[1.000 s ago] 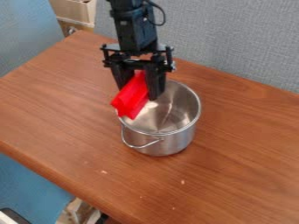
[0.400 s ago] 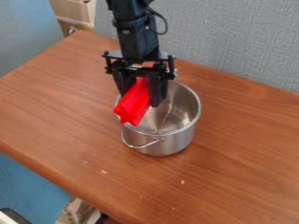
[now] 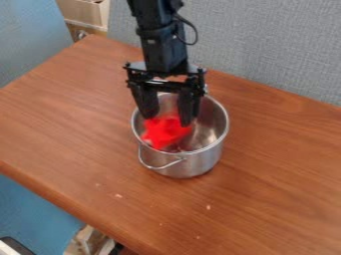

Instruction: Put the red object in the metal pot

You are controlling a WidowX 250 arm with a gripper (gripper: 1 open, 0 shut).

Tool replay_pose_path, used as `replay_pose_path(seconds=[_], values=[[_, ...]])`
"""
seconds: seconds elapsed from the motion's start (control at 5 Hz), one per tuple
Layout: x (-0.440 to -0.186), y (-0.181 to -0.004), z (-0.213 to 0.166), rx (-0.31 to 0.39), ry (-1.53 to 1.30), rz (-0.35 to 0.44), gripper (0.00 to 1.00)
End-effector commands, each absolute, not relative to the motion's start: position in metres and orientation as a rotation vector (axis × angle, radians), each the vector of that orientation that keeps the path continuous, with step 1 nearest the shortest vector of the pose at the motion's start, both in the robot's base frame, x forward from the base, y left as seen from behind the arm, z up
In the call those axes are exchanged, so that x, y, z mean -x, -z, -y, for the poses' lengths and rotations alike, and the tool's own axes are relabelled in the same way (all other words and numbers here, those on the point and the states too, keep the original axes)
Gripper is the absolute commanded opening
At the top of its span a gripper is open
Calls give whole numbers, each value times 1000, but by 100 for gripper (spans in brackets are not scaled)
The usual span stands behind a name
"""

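On the wooden table point(image 3: 80, 110), which filled most of the view and ran from the far left corner down to the near edge, the metal pot point(image 3: 197, 147) stood toward the middle, somewhat nearer the far edge than the near one. It sat upright on the brown top, shiny and straight-sided, with its thin wire handle point(image 3: 160, 167) lying down against the wall facing the near edge of the table. Behind the table a pale grey-blue wall rose, and a beige box-like thing point(image 3: 87, 14) showed past the far left corner.

Above the pot the black robot arm point(image 3: 160, 35) came down steeply from the top of the view. Its gripper point(image 3: 166, 108) hung over the pot's mouth, on the side toward the far left corner, with the two dark fingers point(image 3: 143, 104) spread apart and reaching down to about rim level. The jaws stood released, clasping nothing.

Inside the pot lay the red object point(image 3: 164, 131), bright against the steel. It rested low within the walls, below and between the spread fingers, toward the left part of the interior. Whether the fingertips touched it could not be told. Only part of it showed, since the pot's rim and the fingers hid the rest.
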State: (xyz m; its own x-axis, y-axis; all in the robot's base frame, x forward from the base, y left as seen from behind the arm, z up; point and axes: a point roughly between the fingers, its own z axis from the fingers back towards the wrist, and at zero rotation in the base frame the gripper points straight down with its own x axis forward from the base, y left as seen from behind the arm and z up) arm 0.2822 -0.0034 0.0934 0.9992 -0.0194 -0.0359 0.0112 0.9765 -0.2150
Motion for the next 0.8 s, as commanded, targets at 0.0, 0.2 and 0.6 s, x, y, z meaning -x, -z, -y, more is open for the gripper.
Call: replay_pose_path(seconds=[0.0,0.2,0.6], values=[[-287,-103,7,205,21,1,100],[-288,-103,9,205,23,3,100],[-290,-102,12,203,25,7,100]])
